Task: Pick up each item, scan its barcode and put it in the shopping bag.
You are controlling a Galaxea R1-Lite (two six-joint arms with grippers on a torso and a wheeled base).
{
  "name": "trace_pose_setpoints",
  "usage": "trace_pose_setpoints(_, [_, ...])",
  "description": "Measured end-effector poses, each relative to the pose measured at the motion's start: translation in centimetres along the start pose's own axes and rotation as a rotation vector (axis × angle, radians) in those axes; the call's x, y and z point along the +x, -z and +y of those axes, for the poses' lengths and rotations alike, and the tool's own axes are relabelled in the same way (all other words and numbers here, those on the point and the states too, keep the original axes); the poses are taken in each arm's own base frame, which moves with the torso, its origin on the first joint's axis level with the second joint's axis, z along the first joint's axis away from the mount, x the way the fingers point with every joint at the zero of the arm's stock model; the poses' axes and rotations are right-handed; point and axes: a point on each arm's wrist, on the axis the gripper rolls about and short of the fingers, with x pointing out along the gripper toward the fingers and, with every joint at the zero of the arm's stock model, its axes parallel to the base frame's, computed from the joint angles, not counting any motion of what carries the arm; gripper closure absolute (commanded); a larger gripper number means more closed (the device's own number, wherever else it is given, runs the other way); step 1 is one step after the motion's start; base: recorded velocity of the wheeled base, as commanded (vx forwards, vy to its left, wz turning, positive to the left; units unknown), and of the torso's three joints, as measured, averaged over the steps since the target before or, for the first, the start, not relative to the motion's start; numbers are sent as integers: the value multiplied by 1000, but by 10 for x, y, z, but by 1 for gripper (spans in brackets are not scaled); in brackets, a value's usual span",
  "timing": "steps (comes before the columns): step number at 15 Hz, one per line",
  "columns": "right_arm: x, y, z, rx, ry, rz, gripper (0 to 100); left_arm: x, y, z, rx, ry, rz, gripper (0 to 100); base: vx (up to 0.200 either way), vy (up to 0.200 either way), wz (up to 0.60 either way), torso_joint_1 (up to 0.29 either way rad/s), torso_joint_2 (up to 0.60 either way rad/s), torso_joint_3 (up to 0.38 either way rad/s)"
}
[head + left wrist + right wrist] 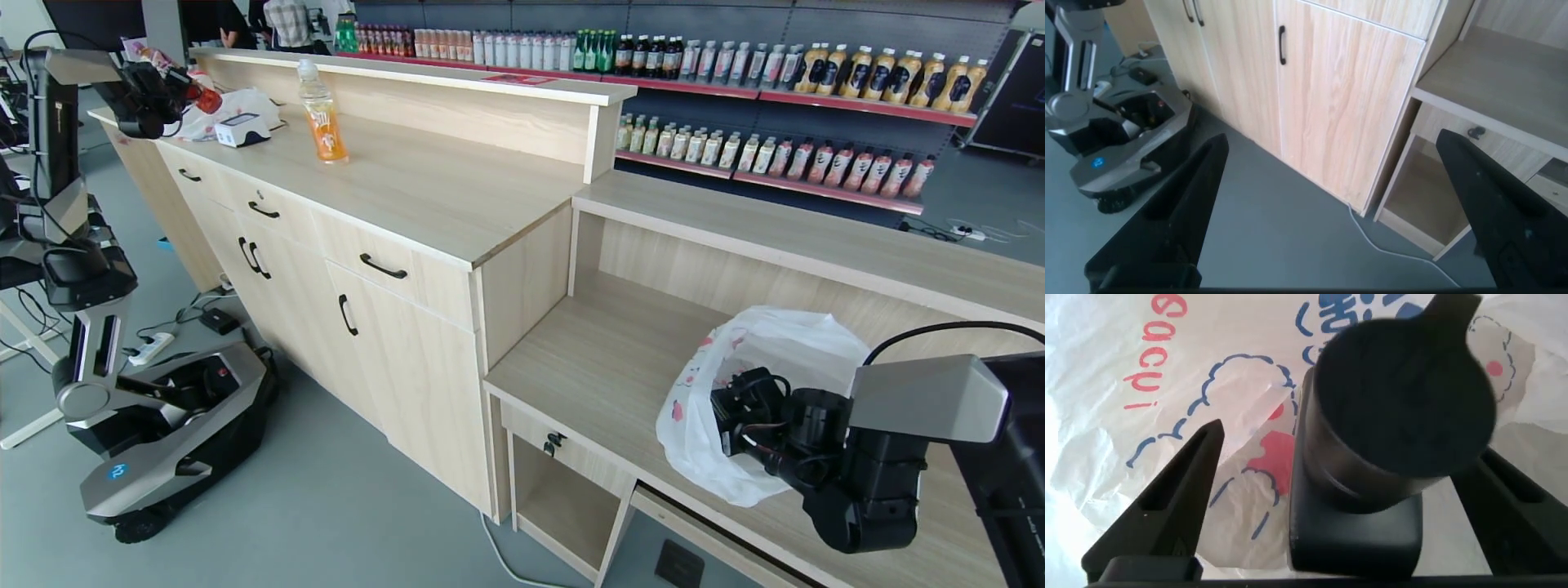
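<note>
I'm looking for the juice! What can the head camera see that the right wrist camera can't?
Only the head view: the orange drink bottle standing on the upper counter, with shelves of bottles behind it.

Only the right wrist view: blue cloud drawings on the shopping bag close up, and the gripper's fingers spread wide apart.

Both: the white shopping bag on the lower desk, with the right gripper at it.
</note>
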Motion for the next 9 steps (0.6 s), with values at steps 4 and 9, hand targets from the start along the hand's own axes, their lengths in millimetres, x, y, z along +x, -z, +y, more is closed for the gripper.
trace_pose_setpoints(4, [-13, -55, -6, -30, -73, -112, 0, 0, 0, 0, 0, 0, 0, 0, 0, 0, 0, 0, 0, 0])
trace_pose_setpoints(9, [-64, -126, -26, -152, -49, -171, 0, 0, 0, 0, 0, 0, 0, 0, 0, 0, -120, 0, 0, 0])
